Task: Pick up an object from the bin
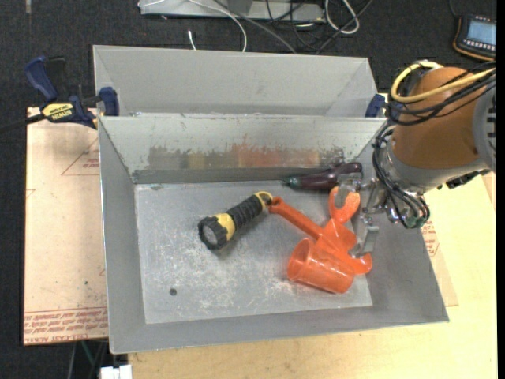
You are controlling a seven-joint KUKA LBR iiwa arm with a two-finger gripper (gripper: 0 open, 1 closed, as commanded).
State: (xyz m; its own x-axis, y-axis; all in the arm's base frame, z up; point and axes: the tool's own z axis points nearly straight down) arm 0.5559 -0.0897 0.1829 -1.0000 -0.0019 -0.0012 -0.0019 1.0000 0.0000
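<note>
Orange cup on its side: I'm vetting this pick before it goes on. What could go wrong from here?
1. The orange cup lies on its side and seems to touch the orange tool; lifting either may drag or tip the other.
2. Being round, the cup could roll toward the flashlight if nudged.
3. The arm works close to the bin's right wall and might bump it.

You see the flashlight [229, 221] at the middle of the bin [197, 294]; to its right a long-handled tool [304, 218] lies behind the cup [319, 271], the claw [364, 242] at the cup's right edge.
</note>
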